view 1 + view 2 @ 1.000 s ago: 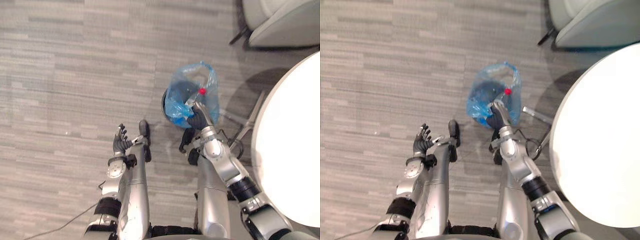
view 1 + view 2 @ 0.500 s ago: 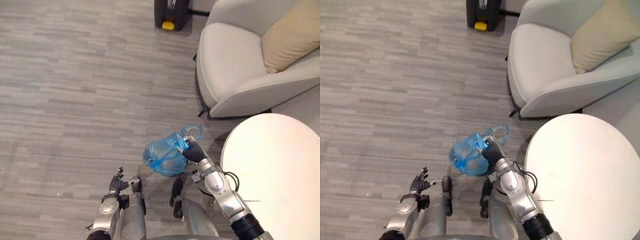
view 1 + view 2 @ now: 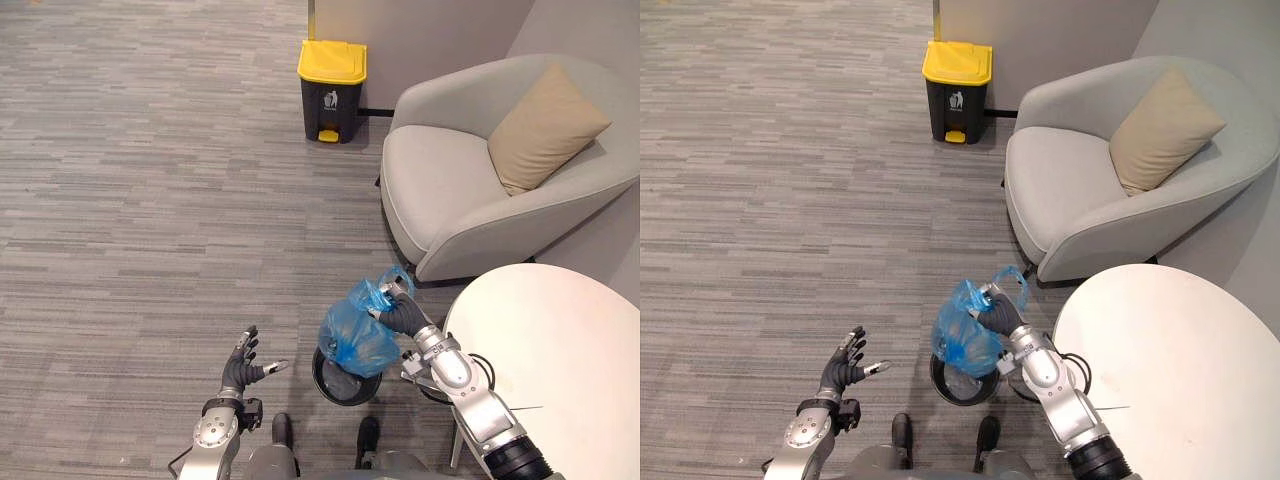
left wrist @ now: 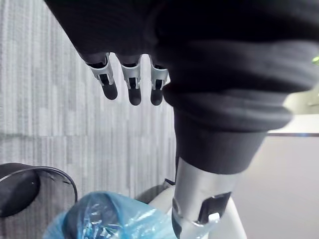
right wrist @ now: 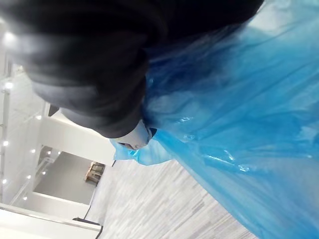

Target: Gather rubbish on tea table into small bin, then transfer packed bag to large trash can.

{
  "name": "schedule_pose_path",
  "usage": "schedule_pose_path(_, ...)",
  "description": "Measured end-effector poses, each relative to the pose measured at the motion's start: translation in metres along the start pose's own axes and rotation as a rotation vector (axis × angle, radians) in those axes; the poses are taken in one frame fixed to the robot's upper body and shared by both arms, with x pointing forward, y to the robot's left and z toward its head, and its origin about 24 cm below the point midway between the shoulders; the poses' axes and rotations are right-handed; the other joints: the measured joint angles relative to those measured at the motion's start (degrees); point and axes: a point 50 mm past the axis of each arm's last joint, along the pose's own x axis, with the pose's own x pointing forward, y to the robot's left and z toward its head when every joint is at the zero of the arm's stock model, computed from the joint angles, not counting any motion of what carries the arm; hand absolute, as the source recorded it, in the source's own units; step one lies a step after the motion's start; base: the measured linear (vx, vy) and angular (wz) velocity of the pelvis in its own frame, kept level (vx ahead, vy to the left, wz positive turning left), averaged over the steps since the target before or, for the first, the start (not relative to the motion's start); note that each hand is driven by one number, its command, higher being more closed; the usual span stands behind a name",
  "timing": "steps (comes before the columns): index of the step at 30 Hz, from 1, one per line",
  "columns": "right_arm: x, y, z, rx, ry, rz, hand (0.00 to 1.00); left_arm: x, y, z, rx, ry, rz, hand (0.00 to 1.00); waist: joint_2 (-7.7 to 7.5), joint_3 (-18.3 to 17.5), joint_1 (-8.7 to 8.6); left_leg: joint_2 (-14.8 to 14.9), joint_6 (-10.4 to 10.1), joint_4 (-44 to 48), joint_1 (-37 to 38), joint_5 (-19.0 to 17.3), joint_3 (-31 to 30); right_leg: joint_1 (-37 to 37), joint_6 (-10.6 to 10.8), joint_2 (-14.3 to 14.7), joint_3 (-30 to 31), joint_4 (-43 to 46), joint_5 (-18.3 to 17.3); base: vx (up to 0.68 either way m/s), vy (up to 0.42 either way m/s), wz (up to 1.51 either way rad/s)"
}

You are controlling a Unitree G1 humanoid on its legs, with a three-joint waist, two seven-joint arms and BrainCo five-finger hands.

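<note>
A packed blue rubbish bag [image 3: 357, 335] hangs from my right hand [image 3: 403, 317], whose fingers are curled round its gathered top. The bag [image 3: 962, 335] is lifted just above the small black bin [image 3: 343, 378], which stands on the floor beside the round white tea table [image 3: 560, 370]. In the right wrist view the blue plastic [image 5: 239, 124] lies right against the hand. My left hand [image 3: 242, 371] is low at the left, fingers [image 4: 130, 83] straight and spread, holding nothing. The large trash can [image 3: 332, 77], black with a yellow lid, stands far off against the wall.
A light grey armchair [image 3: 470, 190] with a tan cushion [image 3: 546, 128] sits between the tea table and the large can. Grey plank flooring [image 3: 150, 200] stretches open to the left and up to the can.
The camera has tilted up, bringing the armchair and the yellow-lidded can into view. My right hand has lifted the blue bag up out of the small bin. The left hand stays spread.
</note>
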Motion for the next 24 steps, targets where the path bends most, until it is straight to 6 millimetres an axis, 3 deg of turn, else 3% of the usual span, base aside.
schedule_pose_path(8, 0.012, -0.023, 0.013, -0.069, -0.064, 0.027, 1.00, 0.009, -0.023, 0.052, 0.088, -0.237, -0.130, 0.00, 0.54, -1.5, -0.32, -0.4, 0.2, -1.4, 2.4, 0.5, -0.5, 1.9, -0.1, 0.6, 0.5, -0.6, 0.1, 0.01, 0.002, -0.01)
schedule_pose_path(24, 0.041, -0.025, 0.065, -0.057, -0.272, 0.121, 1.00, 0.021, -0.074, 0.097, 0.298, -0.429, -0.369, 0.00, 0.59, -3.1, -1.69, -0.8, 0.3, -4.0, 5.2, 1.1, -1.1, 3.1, -0.2, 1.0, 2.3, -1.4, 0.5, 0.00, 0.004, -0.05)
